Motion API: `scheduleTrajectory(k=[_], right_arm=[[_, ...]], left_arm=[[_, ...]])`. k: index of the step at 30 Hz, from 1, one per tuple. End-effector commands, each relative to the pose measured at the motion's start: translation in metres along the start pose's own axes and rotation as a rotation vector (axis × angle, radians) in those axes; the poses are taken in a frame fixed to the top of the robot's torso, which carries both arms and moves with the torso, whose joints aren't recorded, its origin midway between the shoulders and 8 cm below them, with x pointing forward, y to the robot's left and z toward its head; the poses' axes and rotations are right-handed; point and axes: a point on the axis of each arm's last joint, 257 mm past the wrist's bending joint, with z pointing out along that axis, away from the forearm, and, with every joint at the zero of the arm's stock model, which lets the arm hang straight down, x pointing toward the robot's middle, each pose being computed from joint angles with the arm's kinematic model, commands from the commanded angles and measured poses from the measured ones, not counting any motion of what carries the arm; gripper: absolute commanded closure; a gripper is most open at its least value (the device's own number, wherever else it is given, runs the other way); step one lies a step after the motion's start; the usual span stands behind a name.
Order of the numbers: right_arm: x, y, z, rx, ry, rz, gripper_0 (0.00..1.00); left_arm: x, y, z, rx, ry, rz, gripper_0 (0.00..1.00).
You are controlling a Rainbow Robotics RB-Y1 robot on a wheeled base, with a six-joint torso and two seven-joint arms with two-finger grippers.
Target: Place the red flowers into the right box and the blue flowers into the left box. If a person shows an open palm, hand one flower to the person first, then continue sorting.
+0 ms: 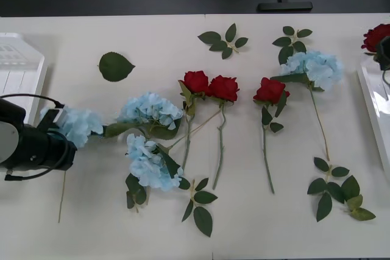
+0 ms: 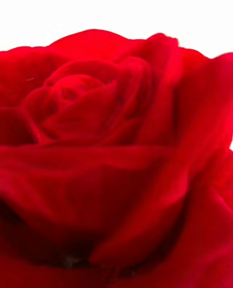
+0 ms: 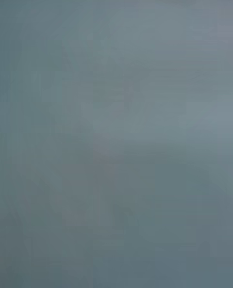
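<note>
Three red flowers (image 1: 196, 81) (image 1: 224, 87) (image 1: 271, 91) lie mid-table with stems toward me. A fourth red flower (image 1: 376, 36) is held up in my right gripper at the far right, by the right box's (image 1: 373, 98) back corner; its bloom (image 2: 111, 162) is right up against the right wrist camera. Blue flowers lie at centre-left (image 1: 149, 109) (image 1: 149, 164) and right of centre (image 1: 317, 68). My left gripper (image 1: 66, 127) is pushed into another blue flower (image 1: 80, 123) near the left box (image 1: 18, 68). The left wrist view is a grey-blue blur.
A loose round leaf (image 1: 116, 66) and leaf sprigs (image 1: 222, 41) (image 1: 292, 36) lie toward the back. More leaves (image 1: 335, 190) (image 1: 198, 205) lie near the front. A dark stand foot (image 1: 284, 5) is on the floor beyond the table's far edge.
</note>
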Motion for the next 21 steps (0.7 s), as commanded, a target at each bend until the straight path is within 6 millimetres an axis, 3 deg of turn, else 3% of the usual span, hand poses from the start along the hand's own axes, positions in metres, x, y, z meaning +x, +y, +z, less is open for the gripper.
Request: scheduleTrajectory(k=[1,5,9,11,15,18,21], right_arm=[[-0.032,-0.060,-0.028,0.173,-0.086,-0.107,1.00],[-0.041,-0.100,-0.014,0.282,-0.130,-0.136,1.00],[-0.039,-0.119,0.002,0.352,-0.138,-0.144,1.00],[-0.028,-0.130,0.016,0.379,-0.112,-0.147,1.00],[-0.006,-0.139,0.041,0.391,-0.068,-0.128,1.00],[0.001,-0.139,0.058,0.393,-0.070,-0.121,1.00],[0.003,-0.138,0.065,0.391,-0.079,-0.114,1.00]], left_arm=[[-0.056,0.042,-0.095,-0.166,-0.076,0.112,1.00],[-0.091,0.082,-0.165,-0.310,-0.120,0.135,1.00],[-0.121,0.122,-0.210,-0.446,-0.147,0.142,1.00],[-0.135,0.156,-0.227,-0.517,-0.145,0.140,1.00],[-0.151,0.203,-0.237,-0.582,-0.158,0.143,1.00],[-0.158,0.248,-0.226,-0.651,-0.166,0.177,1.00],[-0.157,0.268,-0.212,-0.671,-0.166,0.187,1.00]])
